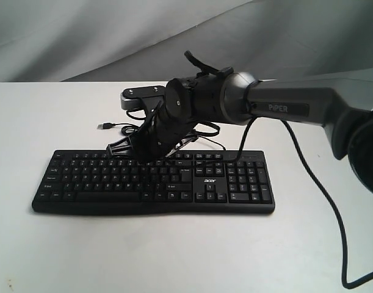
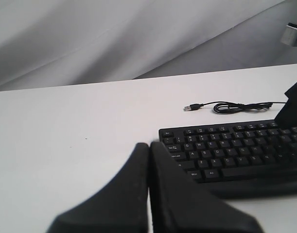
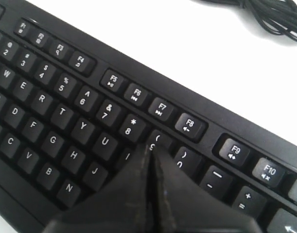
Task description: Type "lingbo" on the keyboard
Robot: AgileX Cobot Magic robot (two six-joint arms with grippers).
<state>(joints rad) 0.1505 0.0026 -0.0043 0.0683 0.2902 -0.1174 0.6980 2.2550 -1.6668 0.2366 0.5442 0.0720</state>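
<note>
Nearest the lens: right arm (image 1: 284,105), thick and black, coming in from the right edge with "PiPER" on its side. A black lead (image 1: 323,201) hangs off it and loops down over the table (image 1: 174,256). The table is white, with a bare strip along the front.

In its own wrist view, left gripper (image 2: 149,151) has its fingers pressed together with no gap and nothing held. It points over bare table, the keyboard's left end some way ahead. It does not touch the surface.

The keyboard (image 1: 152,183) lies flat mid-table, long side across the view. Its number pad (image 1: 250,183) is at the right end, and the "acer" mark sits above the arrow keys.

The right gripper (image 1: 146,155) slants down from its arm onto the upper rows of the letter block. The fingers are closed tip to tip and empty. The tip meets the near edge of the 9 key (image 3: 160,138) and partly hides the I key. Cannot tell whether any key is pressed.

Behind the keyboard a thin black cable (image 1: 128,127) lies loosely coiled, its plug (image 1: 105,126) free on the table. Farthest back is a grey cloth (image 1: 82,36), creased.
</note>
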